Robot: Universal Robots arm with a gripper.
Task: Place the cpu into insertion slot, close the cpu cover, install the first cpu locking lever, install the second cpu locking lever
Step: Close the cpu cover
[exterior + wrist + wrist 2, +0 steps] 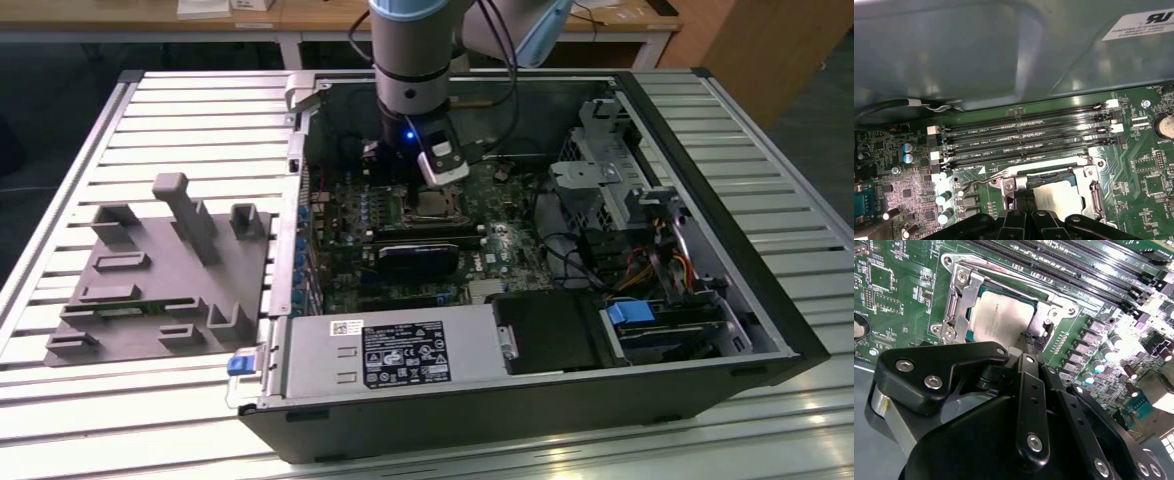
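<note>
Second wrist view: the cpu (1001, 315) lies in the insertion slot (1013, 292).

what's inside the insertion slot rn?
The cpu lies in the insertion slot, silvery top showing through the cpu cover. The gripper hides one edge; the contacts beneath cannot be seen.

Ext. view: case (534, 420) mid-frame on table (80, 130); fixture (147, 290) at frame left, beside it. In case: board (514, 250) centre w/ cpu (430, 205) on it, PSU (387, 355) along lower edge, drive cage (607, 185) at right.
</note>
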